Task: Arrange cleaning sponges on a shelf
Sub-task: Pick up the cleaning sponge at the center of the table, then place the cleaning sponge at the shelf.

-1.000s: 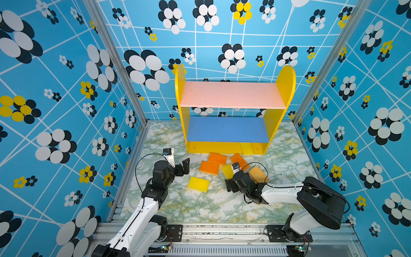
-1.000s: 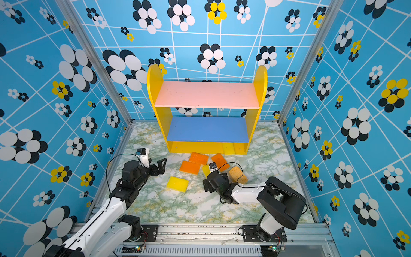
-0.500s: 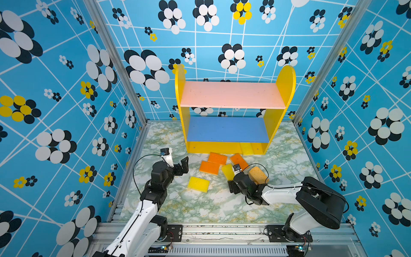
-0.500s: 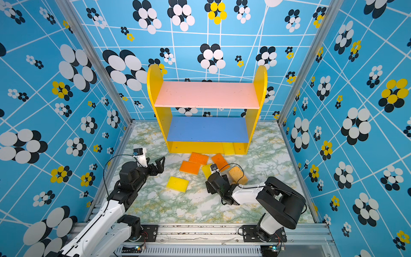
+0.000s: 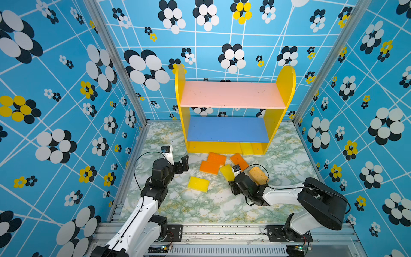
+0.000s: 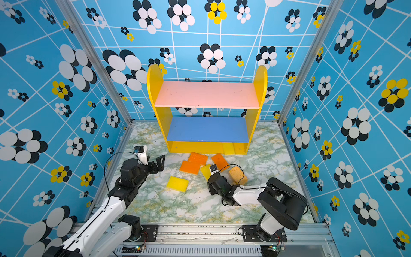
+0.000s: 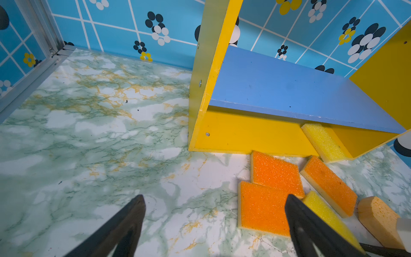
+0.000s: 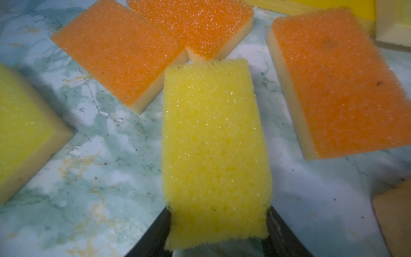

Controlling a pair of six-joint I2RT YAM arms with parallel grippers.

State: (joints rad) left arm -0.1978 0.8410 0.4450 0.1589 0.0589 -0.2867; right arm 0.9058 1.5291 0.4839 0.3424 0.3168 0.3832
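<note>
A marbled desk [image 5: 200, 207] is being enclosed by blue walls [image 5: 66, 89]. One stored sponge [image 5: 245, 148] is being half hidden under the blue board [image 5: 226, 129] of the far shelf [image 5: 231, 95]. A yellow sponge [image 8: 213, 138] is being clenched by the right gripper [image 8: 218, 211]; the left gripper [image 7: 214, 198] is being held spread. Orange sponges [image 5: 209, 168], a loose sponge [image 5: 198, 184] and a tan block [image 5: 257, 175] are being left unshelved.

Three orange sponges [image 5: 209, 167], three yellow sponges [image 5: 198, 184], apparently one tan sponge [image 5: 257, 175], one shelf [image 5: 231, 94].
</note>
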